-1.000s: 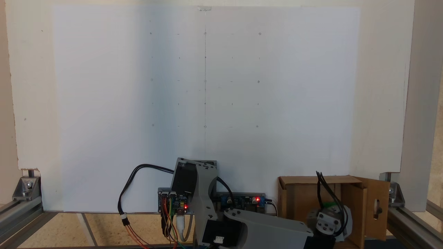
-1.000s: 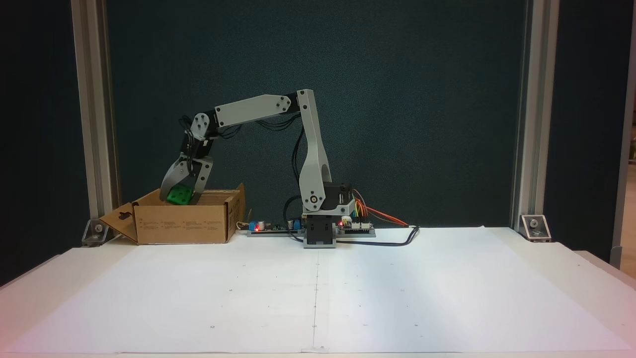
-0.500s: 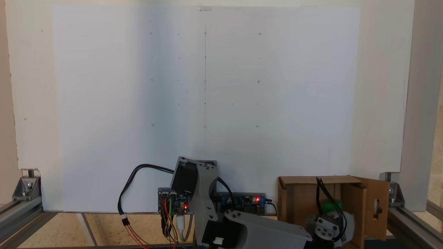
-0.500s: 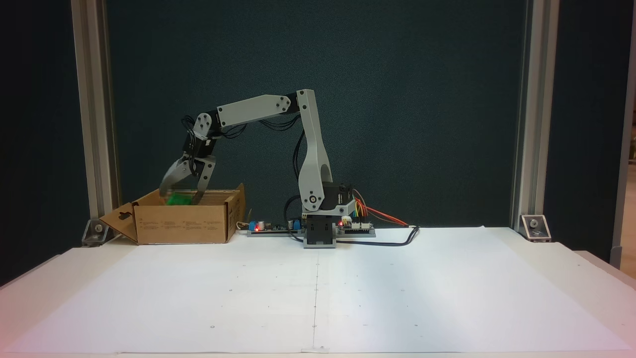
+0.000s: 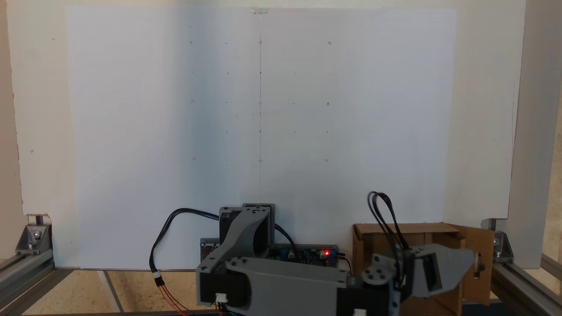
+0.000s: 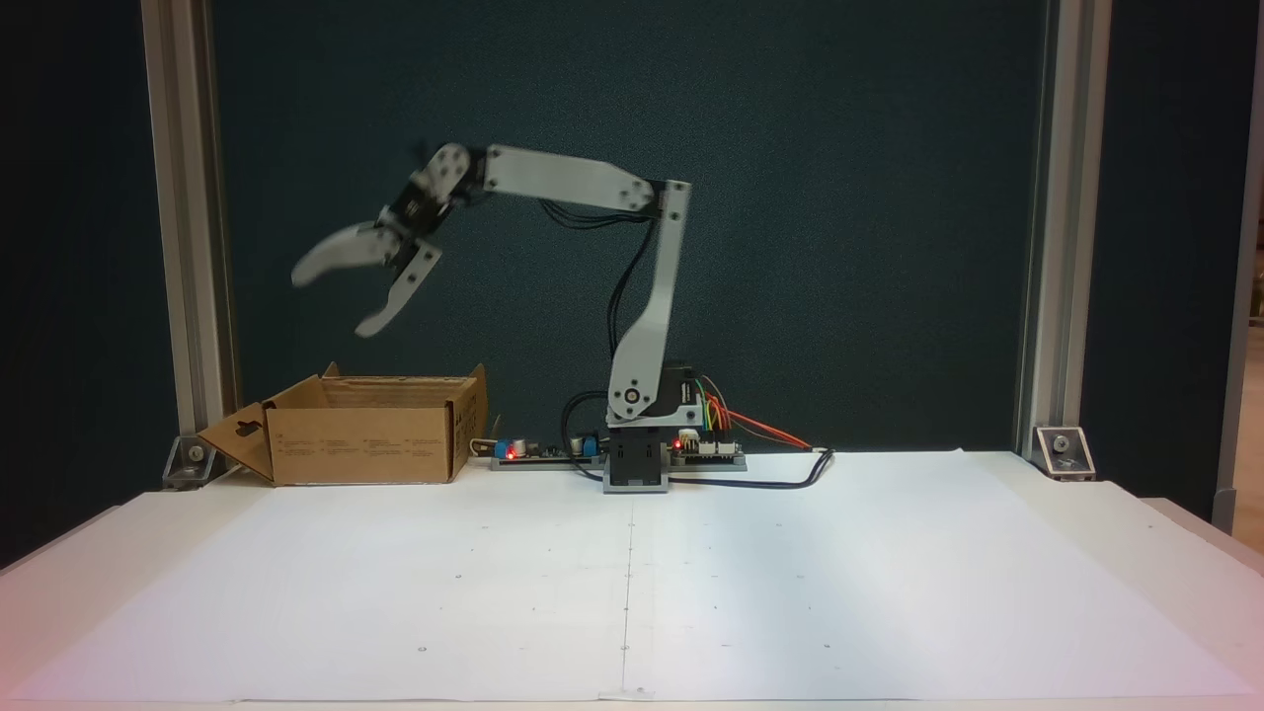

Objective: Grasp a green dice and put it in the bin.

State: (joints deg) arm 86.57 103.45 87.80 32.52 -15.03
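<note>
The grey gripper is reaching out sideways over the open cardboard box, its tip pointing at the flap with the slot cutout just beyond it. Black cables are looping up behind the gripper at its wrist, and a circuit board is glowing red further back beside the arm's base. The marked white paper sheet is lying well apart from the gripper, off to its side.
</note>
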